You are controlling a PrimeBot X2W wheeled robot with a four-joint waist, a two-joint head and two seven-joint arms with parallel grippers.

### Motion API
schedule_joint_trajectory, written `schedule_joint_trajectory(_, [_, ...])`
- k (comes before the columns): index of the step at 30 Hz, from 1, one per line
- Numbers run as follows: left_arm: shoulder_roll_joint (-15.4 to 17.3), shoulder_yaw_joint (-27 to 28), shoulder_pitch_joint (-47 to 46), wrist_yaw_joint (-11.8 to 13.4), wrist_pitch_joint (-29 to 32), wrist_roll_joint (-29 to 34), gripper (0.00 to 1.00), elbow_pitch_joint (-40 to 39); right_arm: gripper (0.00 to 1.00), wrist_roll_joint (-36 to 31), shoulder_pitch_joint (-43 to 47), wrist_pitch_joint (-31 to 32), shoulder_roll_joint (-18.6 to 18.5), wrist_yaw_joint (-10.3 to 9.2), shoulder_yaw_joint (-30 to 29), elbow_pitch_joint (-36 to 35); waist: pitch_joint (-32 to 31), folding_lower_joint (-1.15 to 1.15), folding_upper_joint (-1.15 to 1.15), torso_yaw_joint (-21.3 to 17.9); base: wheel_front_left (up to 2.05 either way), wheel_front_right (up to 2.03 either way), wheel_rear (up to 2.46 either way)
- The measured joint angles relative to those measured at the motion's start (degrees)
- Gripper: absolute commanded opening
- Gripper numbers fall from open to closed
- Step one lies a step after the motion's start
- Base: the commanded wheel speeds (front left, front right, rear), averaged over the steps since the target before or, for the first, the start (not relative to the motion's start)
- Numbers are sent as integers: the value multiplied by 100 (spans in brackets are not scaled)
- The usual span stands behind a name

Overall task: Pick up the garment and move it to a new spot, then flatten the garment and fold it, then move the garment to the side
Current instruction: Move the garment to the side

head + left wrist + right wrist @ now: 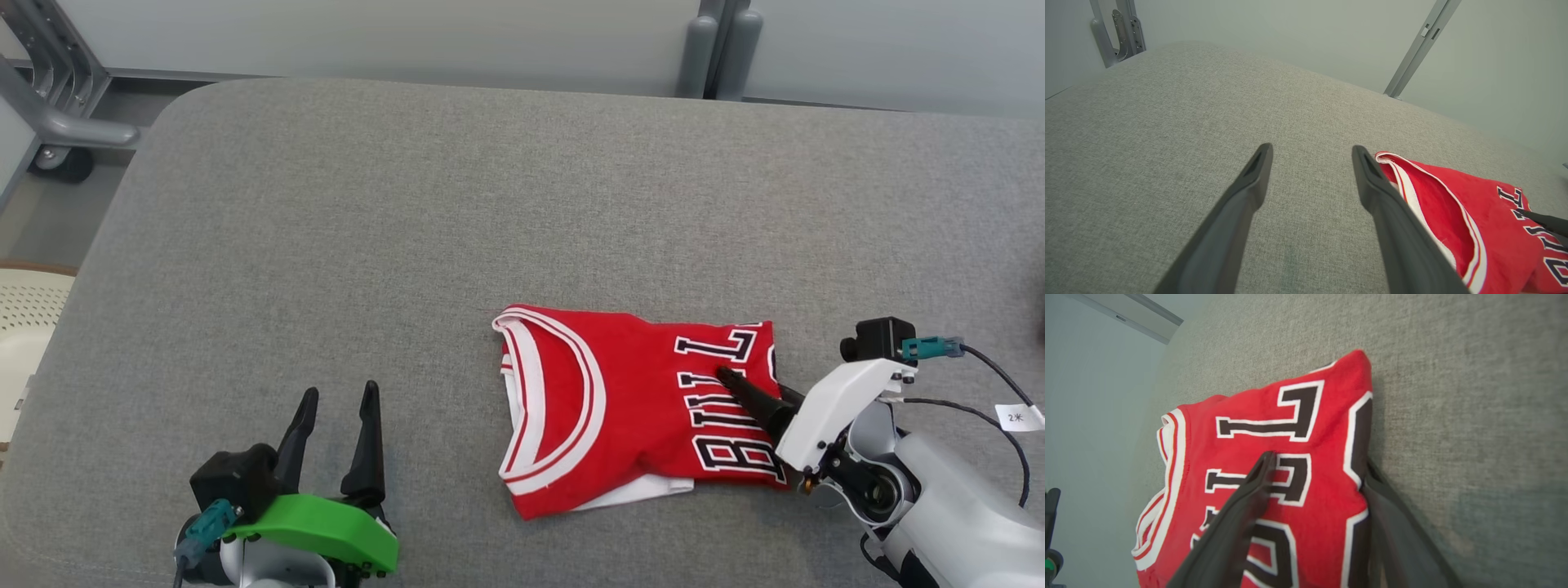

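Folded red basketball jersey [620, 392] with white trim and black-and-white lettering, lying flat on a grey fabric-covered table [326, 245].

At the lettered end of the jersey, the right gripper [751, 382], jaws spread wide and not pinched shut. One dark finger [1241, 514] resting on top of the cloth, tip among the letters. The other finger [1400, 547] running along the jersey's side edge, tip hidden under the fold. That folded edge between the two fingers. Rest of the garment stretching away ahead of the right gripper, with the banded white-and-red neckline at the end farthest from it. A strip of white inner layer showing along the near edge of the fold.

Behind the right gripper, a white wrist housing with a teal connector [931, 347] and a black cable carrying a small white tag [1020, 418].

Low over bare table, the left gripper [340, 390], jaws wide open, nothing between them. Jersey off to the right of its fingers and apart from them, neckline end nearest.

Far ahead and left of the left gripper, past the table's rounded corner, a grey metal frame [57, 122] on a black wheel [61, 163]. To its left, beside the table, a cream perforated surface [24, 310].
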Motion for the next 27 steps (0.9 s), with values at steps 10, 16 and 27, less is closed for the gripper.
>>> schedule_joint_trajectory(10, [0,129,1,0,-7,0,100,103,0,8,-1,-19,-13,-1,186,-87,-109,0,0,-110,0,0,0])
schedule_joint_trajectory(16, [1,143,10,0,-7,0,100,123,0,7,-1,-219,-111,0,194,-254,-211,0,0,-240,0,0,0])
schedule_joint_trajectory(27, [3,165,130,0,-7,0,100,155,0,-124,-232,-400,-786,0,78,-352,-459,0,0,-551,0,0,0])
